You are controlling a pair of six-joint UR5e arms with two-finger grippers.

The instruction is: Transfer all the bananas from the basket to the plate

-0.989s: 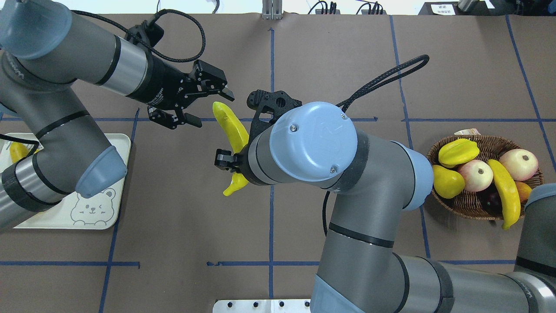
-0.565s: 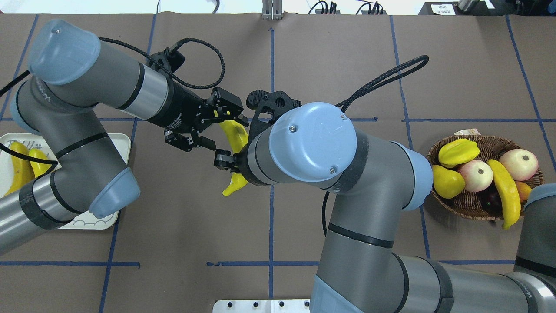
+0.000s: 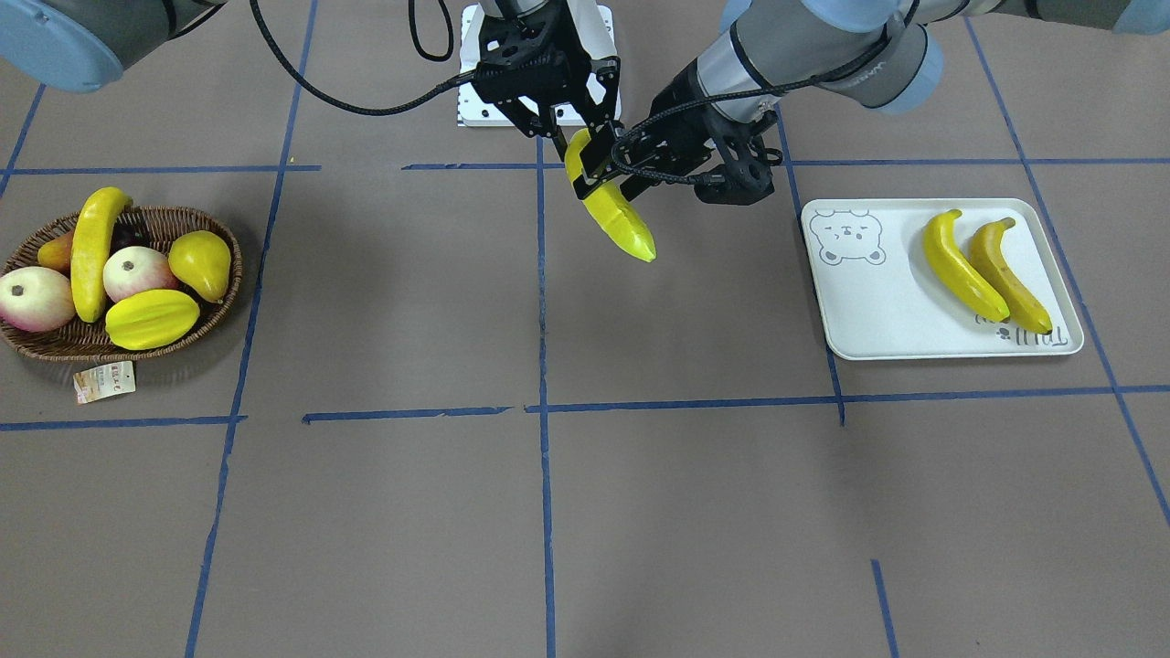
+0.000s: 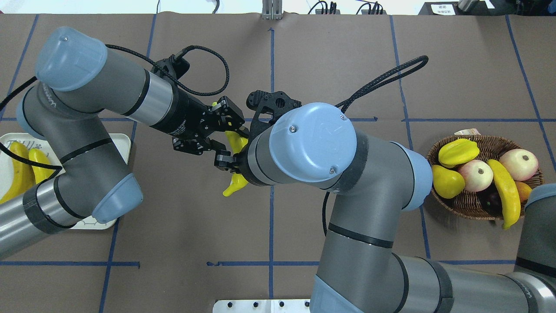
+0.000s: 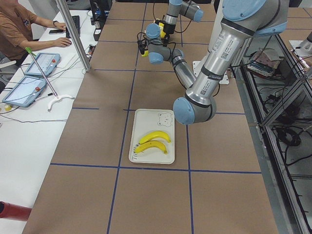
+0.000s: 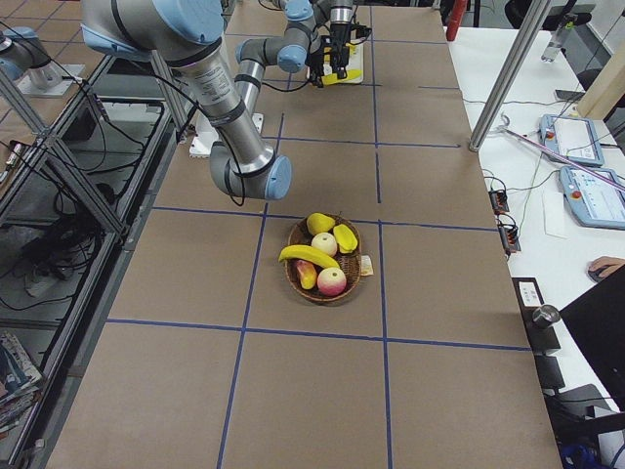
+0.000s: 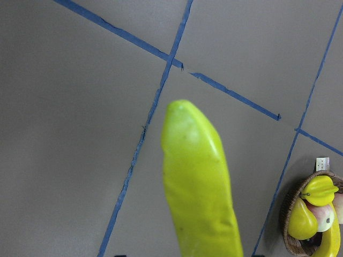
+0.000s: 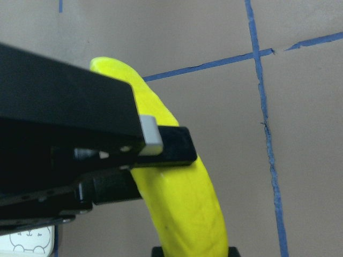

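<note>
My right gripper (image 3: pixel 569 135) is shut on one end of a glossy yellow banana (image 3: pixel 617 224) and holds it above the table's middle. In the overhead view that banana (image 4: pixel 232 184) is partly hidden under the left gripper. My left gripper (image 4: pixel 218 131) is open, its jaws on either side of the banana's other half; one finger crosses it in the right wrist view (image 8: pixel 166 144). Two bananas (image 3: pixel 960 265) (image 3: pixel 1010 274) lie on the plate (image 3: pixel 877 311). One banana (image 3: pixel 91 247) lies in the wicker basket (image 3: pixel 55 343).
The basket also holds a starfruit (image 3: pixel 151 318), a yellow pear (image 3: pixel 201 263) and pale pink round fruit (image 3: pixel 137 272); its paper tag (image 3: pixel 103 380) lies on the table. A person (image 5: pixel 19 24) sits at a side desk beyond the table.
My left arm has swung in from the plate side. Its open gripper has moved onto the banana and now straddles it. The right arm and the banana have stayed still.
</note>
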